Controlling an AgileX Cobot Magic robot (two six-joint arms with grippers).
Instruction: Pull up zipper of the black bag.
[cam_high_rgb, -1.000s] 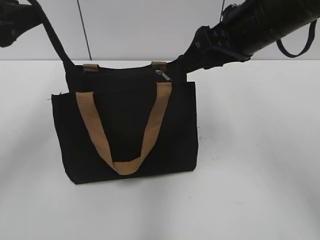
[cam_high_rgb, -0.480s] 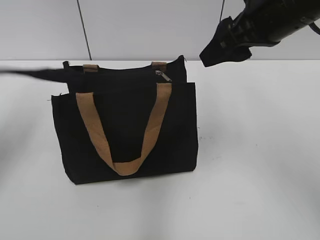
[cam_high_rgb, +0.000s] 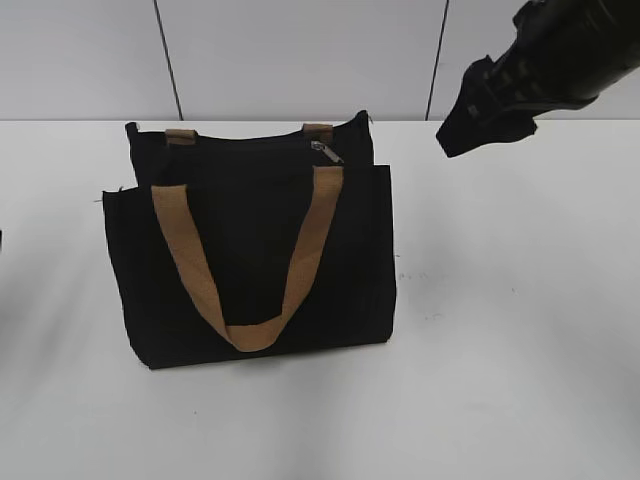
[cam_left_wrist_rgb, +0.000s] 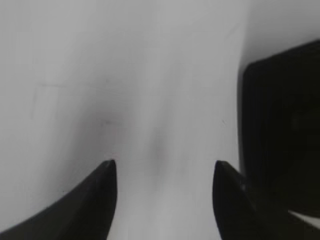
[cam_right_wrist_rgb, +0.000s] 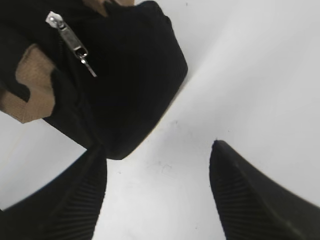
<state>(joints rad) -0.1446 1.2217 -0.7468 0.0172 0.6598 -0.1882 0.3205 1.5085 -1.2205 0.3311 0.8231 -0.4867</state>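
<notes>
The black bag stands upright on the white table, a little left of the middle in the exterior view. Its front tan handle hangs down over the front pocket panel in a U shape. The zipper runs along the top edge, and the small silver pull tab sits near the right end of this edge, just above the right side of the handle.

The right gripper hangs in the air up and to the right of the bag, clearly apart from it. In the right wrist view its two dark fingers are spread wide with only white table between them; nothing is held. The corner of the bag with the pull tab lies above them.

The left gripper does not show in the exterior view. In the blurred left wrist view its fingertips stand apart over bare table, and one dark edge of the bag is at the right side, near the right fingertip.
</notes>
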